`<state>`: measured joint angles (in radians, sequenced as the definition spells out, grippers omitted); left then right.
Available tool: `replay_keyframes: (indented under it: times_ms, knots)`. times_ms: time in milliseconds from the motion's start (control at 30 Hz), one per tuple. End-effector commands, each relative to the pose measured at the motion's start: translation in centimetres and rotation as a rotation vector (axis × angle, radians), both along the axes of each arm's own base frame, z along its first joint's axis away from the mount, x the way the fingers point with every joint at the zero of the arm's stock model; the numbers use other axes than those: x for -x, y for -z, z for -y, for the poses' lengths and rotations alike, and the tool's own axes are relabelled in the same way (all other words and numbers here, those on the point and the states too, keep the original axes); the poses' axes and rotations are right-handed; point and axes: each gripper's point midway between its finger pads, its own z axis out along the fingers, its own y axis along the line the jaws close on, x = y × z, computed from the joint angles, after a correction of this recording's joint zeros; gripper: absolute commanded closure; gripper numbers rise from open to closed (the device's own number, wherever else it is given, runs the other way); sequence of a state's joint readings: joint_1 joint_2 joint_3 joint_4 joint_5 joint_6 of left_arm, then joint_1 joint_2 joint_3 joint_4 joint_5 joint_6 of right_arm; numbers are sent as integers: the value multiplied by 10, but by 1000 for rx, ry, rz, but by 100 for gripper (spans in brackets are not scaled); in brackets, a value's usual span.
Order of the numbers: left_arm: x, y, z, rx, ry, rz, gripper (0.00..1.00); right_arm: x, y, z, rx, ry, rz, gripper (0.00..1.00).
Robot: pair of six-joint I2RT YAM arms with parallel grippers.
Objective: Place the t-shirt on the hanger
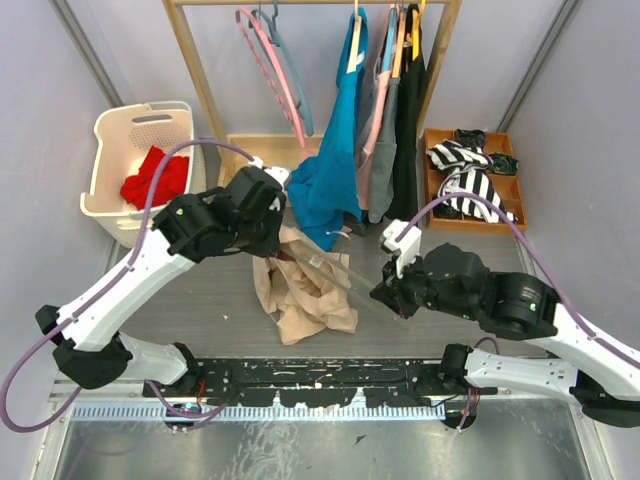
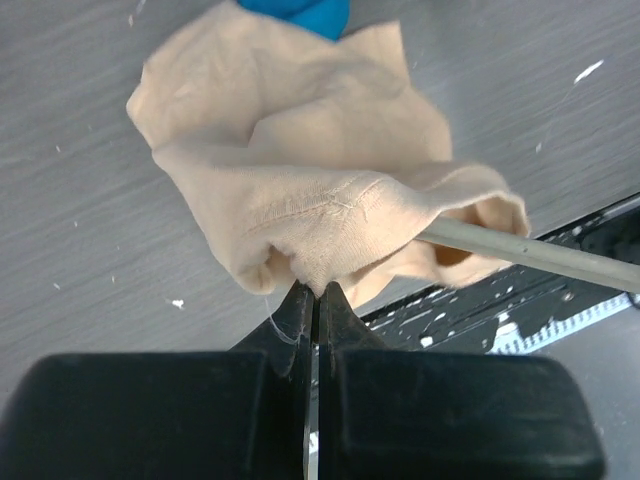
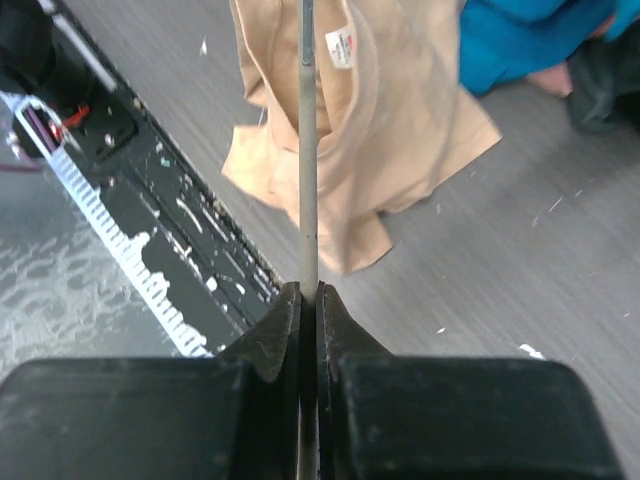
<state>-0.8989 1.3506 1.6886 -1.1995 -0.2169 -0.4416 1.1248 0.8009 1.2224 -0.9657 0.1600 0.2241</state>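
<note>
The beige t-shirt (image 1: pixel 305 290) hangs crumpled above the grey table, its lower part resting there. My left gripper (image 1: pixel 268 250) is shut on a fold of the t-shirt (image 2: pixel 320 215) at its top, as the left wrist view (image 2: pixel 314 292) shows. The pale grey hanger (image 1: pixel 335 268) runs slantwise through the shirt; one arm of it (image 2: pixel 530 250) sticks out of the cloth. My right gripper (image 1: pixel 388 296) is shut on the hanger's bar (image 3: pixel 308 150), seen in the right wrist view (image 3: pixel 309 290), with the t-shirt (image 3: pixel 390 130) and its white label beyond.
A wooden rack (image 1: pixel 190 60) at the back holds pink and blue-grey hangers (image 1: pixel 275 60) and a teal garment (image 1: pixel 335 150) among dark clothes. A white basket (image 1: pixel 110 150) with red cloth (image 1: pixel 155 180) stands at left. A wooden tray (image 1: pixel 505 185) with striped cloth stands at right.
</note>
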Motion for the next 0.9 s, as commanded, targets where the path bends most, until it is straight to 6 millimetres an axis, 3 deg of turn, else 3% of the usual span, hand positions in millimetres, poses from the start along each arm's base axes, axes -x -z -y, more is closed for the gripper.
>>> replay_keyframes:
  times_ms: [0, 167, 400, 533, 867]
  knots:
    - [12, 28, -1, -34, 31, -69, 98, 12, 17, -22, -66, -65, -70, 99]
    - [13, 42, 2, -46, 38, -91, 98, 11, 26, -44, -173, -65, -103, 99]
    - [16, 54, 10, -49, 64, -114, 99, 4, 22, -70, -379, -38, -114, 99]
    - [19, 52, 15, -28, 75, -106, 99, 2, 18, -76, -480, -28, -106, 99]
    - [32, 35, 35, 32, 132, -82, 99, -6, 32, -93, -579, -17, -106, 99]
